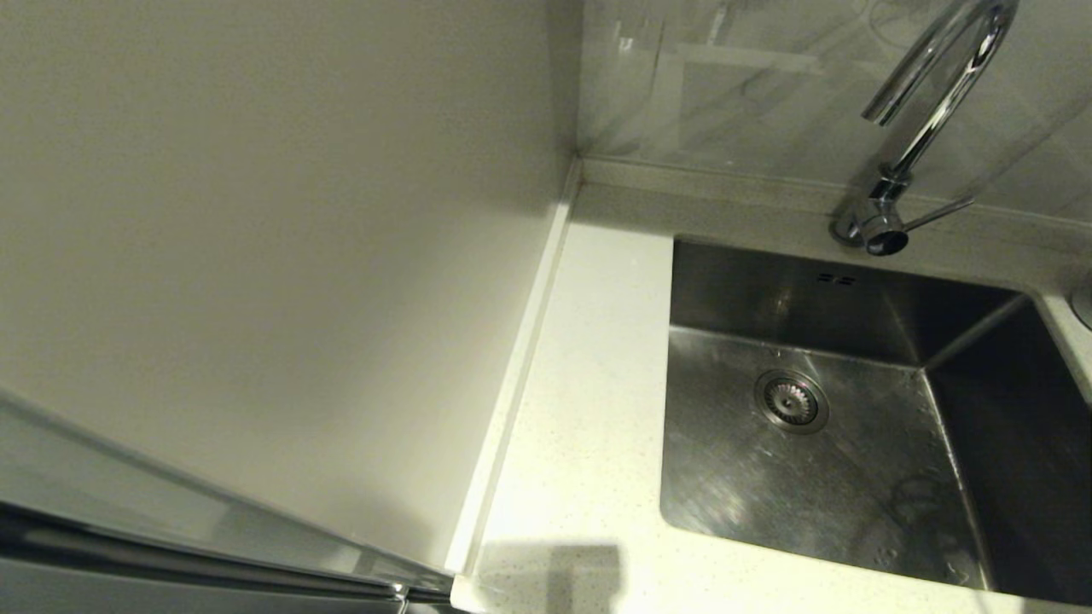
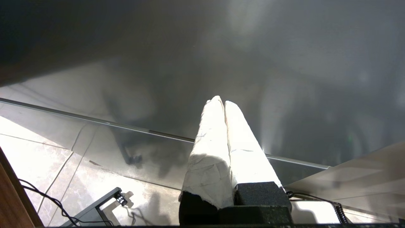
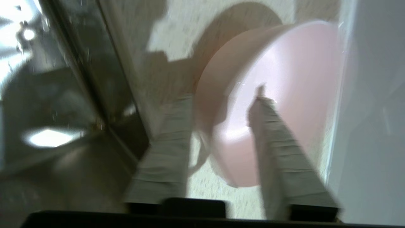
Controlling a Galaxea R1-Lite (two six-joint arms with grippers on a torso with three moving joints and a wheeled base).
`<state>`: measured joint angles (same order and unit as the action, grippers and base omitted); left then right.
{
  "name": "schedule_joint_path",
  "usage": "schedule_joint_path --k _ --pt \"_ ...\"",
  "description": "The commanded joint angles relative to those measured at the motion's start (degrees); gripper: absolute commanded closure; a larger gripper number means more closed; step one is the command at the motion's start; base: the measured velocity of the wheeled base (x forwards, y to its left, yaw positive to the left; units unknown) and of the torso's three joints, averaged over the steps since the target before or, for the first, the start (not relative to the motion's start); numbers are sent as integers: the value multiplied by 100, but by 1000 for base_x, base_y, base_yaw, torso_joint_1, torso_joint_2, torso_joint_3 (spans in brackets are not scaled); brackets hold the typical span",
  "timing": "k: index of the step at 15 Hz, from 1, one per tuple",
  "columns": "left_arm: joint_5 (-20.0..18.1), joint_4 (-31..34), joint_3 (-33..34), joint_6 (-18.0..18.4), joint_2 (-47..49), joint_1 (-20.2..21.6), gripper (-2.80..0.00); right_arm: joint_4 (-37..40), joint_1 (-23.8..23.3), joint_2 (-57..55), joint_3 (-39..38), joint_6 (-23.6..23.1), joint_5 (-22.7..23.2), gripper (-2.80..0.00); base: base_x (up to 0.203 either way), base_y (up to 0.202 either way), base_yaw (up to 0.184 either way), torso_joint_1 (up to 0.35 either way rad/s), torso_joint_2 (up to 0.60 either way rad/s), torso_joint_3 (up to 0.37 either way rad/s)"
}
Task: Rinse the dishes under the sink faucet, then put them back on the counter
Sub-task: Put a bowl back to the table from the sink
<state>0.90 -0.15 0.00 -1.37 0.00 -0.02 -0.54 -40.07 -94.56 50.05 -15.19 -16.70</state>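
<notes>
A pale pink bowl (image 3: 284, 82) stands on the speckled counter (image 3: 186, 22), between the sink (image 3: 63, 95) and a pale wall. My right gripper (image 3: 223, 95) is open around its rim, one finger inside the bowl and one against its outer wall. The head view shows the steel sink (image 1: 768, 290) with nothing in it, the chrome faucet (image 1: 930, 102) behind it and the off-white counter (image 1: 589, 384) to its left, but no gripper and no bowl. The blue-grey and mint bowls are out of view. My left gripper (image 2: 221, 101) is shut on nothing, parked low before a dark cabinet front.
A round drain strainer (image 1: 791, 401) sits in the basin floor below two overflow slots (image 1: 836, 279). A plain cream wall panel (image 1: 256, 256) bounds the counter on the left. The faucet's thin lever (image 1: 938, 211) points right. Tiled floor (image 2: 38, 158) and cables lie below the left arm.
</notes>
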Motion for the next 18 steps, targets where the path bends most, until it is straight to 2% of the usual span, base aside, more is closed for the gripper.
schedule_joint_path --k 1,5,9,10,12,14,15,18 --pt "-2 -3 0 -4 -18 2 0 -183 -11 94 -124 -2 -3 -280 0 0 0 0 0 0" --pt "-2 -3 0 -4 -18 2 0 -437 -165 656 -138 6 67 -280 0 0 0 0 0 0" --pt "-2 -3 0 -4 -18 2 0 -521 -190 1830 -304 -33 707 -280 0 0 0 0 0 0" --pt "-2 -3 0 -4 -20 2 0 -523 -56 2053 -409 -110 887 -280 0 0 0 0 0 0" --pt "-2 -3 0 -4 -18 2 0 -534 721 2277 -534 -216 1001 -280 0 0 0 0 0 0" --pt "-2 -3 0 -4 -26 2 0 -556 1523 2466 -406 -249 907 -280 0 0 0 0 0 0" --pt "-2 -3 0 -4 -25 2 0 -568 1924 2561 -299 -263 738 0 0 0 0 0 0 0" --pt "-2 -3 0 -4 -24 2 0 -574 2987 3089 4 -284 302 0 0 0 0 0 0 0"
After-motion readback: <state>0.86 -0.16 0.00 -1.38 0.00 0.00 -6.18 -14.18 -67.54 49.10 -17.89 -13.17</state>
